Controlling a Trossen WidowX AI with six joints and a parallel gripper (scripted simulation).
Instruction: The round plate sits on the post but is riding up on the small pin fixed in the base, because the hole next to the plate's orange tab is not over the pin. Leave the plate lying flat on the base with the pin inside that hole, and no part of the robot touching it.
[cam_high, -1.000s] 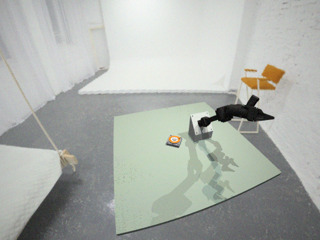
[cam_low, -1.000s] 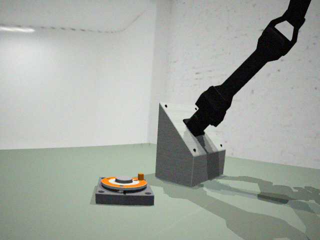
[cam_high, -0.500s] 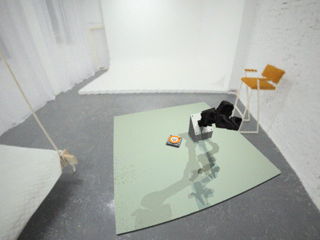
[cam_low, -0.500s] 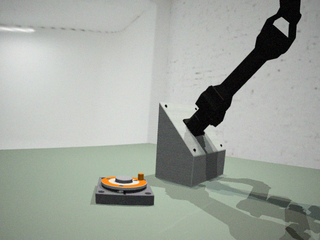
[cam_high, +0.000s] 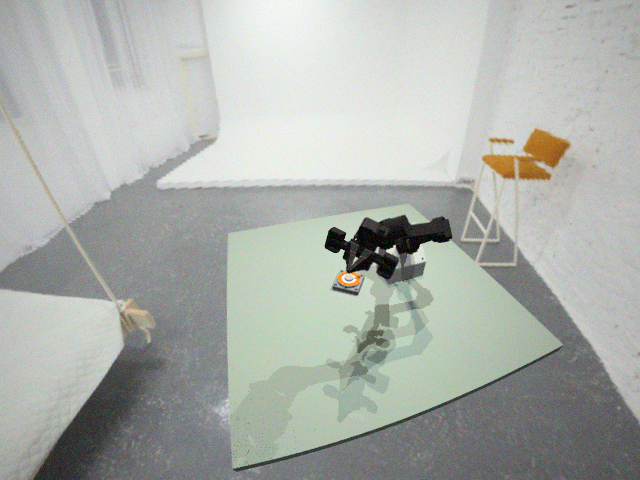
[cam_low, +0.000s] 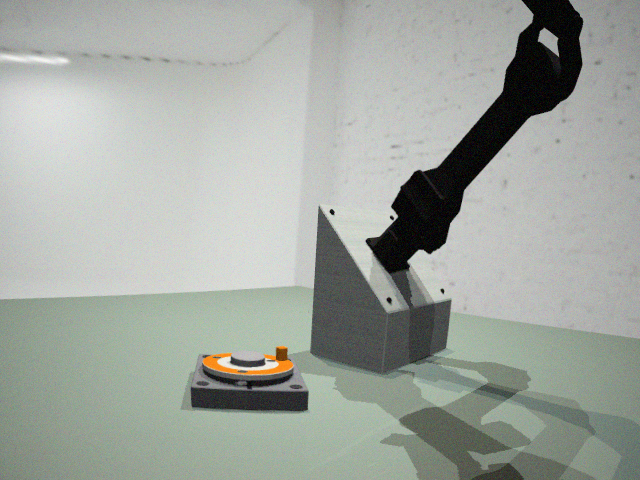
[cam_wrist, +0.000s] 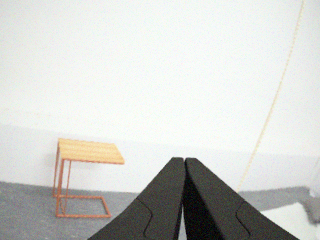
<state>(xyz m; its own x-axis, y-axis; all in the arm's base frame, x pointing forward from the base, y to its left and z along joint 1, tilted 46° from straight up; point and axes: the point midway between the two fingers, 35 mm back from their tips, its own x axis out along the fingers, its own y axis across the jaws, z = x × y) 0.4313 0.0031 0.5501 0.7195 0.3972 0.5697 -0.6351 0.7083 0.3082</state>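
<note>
Gripper (cam_wrist: 183, 163) clenched on nothing above the plate (cam_low: 247, 365), a stiff, light-looking disc best nudged round by its orange tab (cam_low: 281, 353)

The plate (cam_low: 247, 365) is lying on the base (cam_low: 249, 393), which is sitting on the tabletop (cam_low: 103, 413) left of the arm's mount (cam_low: 356, 320).

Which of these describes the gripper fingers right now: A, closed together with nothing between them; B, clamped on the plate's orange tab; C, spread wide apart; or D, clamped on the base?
A: in the wrist view the two black fingers meet with no gap, and the exterior view shows the plate and its orange tab with nothing gripping them.
</note>
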